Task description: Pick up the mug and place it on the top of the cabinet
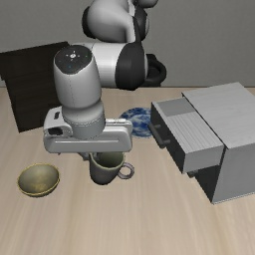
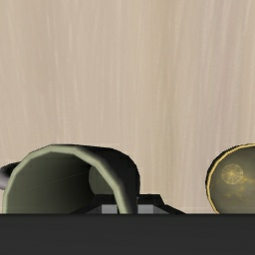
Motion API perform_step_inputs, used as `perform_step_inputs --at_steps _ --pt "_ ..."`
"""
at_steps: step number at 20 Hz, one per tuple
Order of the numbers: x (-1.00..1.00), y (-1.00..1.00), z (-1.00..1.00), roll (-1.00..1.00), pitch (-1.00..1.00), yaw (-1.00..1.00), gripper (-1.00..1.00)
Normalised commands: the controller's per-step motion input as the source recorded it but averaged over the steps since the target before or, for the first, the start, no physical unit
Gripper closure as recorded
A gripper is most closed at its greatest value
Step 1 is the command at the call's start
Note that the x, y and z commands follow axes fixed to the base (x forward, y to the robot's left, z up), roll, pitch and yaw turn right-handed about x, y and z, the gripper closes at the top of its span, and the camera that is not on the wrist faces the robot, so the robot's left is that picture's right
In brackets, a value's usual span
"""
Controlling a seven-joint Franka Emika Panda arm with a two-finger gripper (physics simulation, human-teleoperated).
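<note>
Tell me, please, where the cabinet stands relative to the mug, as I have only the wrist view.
Observer: The cabinet stands apart from the mug, toward the exterior view's right.
Operator: Thank you. Is its front closed?
Observer: No, a drawer appears to be pulled out of it, on the side facing the mug.
Operator: Is anything else lying near that route?
Observer: Yes, a blue patterned plate lies on the table beyond the mug, close to the drawer's end.
</note>
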Motion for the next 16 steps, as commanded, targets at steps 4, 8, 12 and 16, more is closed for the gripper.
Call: perform_step_inputs --at_steps 4,8,12,16 --pt "0.00 0.00 1.00 0.00 0.00 0.00 1.00" --pt "0.00 0.00 1.00 0.00 0.00 0.00 1.00" --pt "0.00 0.00 1.00 0.00 0.00 0.00 1.00" --pt "-0.25 0.00 0.75 0.00 0.00 0.00 1.00"
